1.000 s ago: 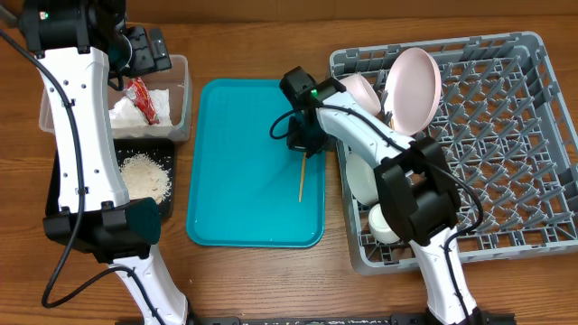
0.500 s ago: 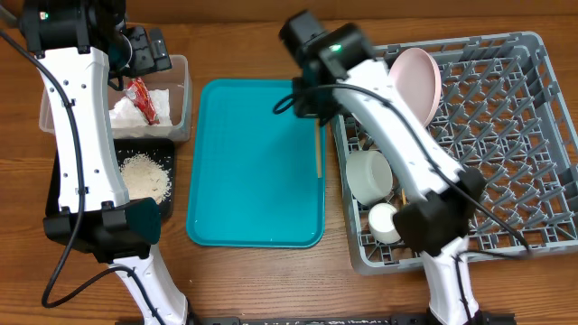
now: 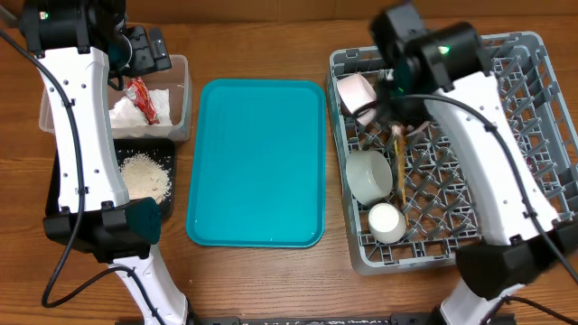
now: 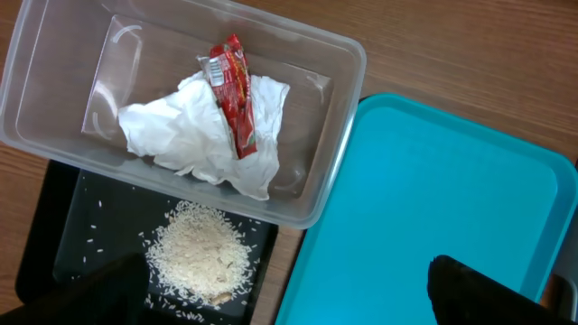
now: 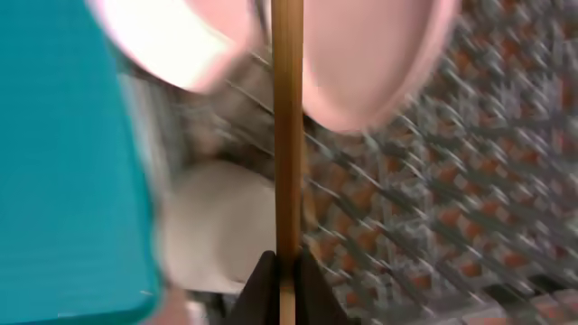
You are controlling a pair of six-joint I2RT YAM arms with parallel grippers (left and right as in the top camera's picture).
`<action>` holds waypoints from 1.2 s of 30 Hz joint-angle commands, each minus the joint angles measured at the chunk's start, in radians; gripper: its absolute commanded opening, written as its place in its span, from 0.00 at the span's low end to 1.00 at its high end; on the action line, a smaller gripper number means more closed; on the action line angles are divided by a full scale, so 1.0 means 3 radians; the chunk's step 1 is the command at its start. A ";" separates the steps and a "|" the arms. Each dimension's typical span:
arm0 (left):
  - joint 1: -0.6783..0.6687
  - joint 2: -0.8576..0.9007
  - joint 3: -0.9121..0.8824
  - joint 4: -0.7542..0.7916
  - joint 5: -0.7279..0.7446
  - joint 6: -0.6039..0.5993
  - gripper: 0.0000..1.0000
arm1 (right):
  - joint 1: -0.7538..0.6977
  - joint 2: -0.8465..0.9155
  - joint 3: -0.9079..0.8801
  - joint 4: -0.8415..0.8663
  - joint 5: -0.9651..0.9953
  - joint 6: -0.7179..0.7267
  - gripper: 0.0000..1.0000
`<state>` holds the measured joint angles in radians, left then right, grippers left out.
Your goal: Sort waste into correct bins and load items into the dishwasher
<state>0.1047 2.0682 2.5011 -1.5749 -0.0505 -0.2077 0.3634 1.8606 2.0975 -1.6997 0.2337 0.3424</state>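
Observation:
My right gripper (image 5: 287,271) is shut on a thin wooden chopstick (image 5: 287,126) and holds it over the grey dish rack (image 3: 506,181); in the overhead view this gripper (image 3: 396,122) is above the rack's left part. A wooden stick (image 3: 399,171) shows below it. The rack holds one white bowl (image 3: 355,90), another bowl (image 3: 370,176), a small cup (image 3: 386,222) and the plate (image 5: 379,63). My left gripper (image 4: 289,302) is open and empty above the bins. The clear tub (image 4: 339,117) holds the napkin (image 4: 190,144) and the red wrapper (image 4: 233,95). The black tray (image 4: 54,226) holds rice (image 4: 199,257).
The large teal tray (image 3: 257,162) lies between the bins and the rack with nothing on it. The left arm's white links (image 3: 86,135) stand over the bins at the left. Bare wooden table (image 3: 271,280) runs along the front.
My right gripper lifted the chopstick off the teal tray and carried it right, over the dish rack. The left arm has not moved.

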 commanded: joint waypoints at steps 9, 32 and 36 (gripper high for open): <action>-0.0023 -0.0071 0.0062 0.0006 -0.0038 -0.0033 1.00 | -0.0474 -0.0065 -0.1264 0.0448 0.0179 -0.0198 0.45; -0.0025 -0.0071 0.0062 0.0006 -0.0038 -0.0033 1.00 | -0.0389 -0.1450 0.0251 0.0019 -0.1136 -0.0163 1.00; -0.0025 -0.0071 0.0062 0.0006 -0.0038 -0.0033 1.00 | -0.0389 -0.1829 0.0229 0.0019 -0.0996 -0.0380 1.00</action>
<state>0.1047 2.0682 2.5011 -1.5753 -0.0505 -0.2077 0.2447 1.3697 2.1727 -1.6962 -0.0841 0.2878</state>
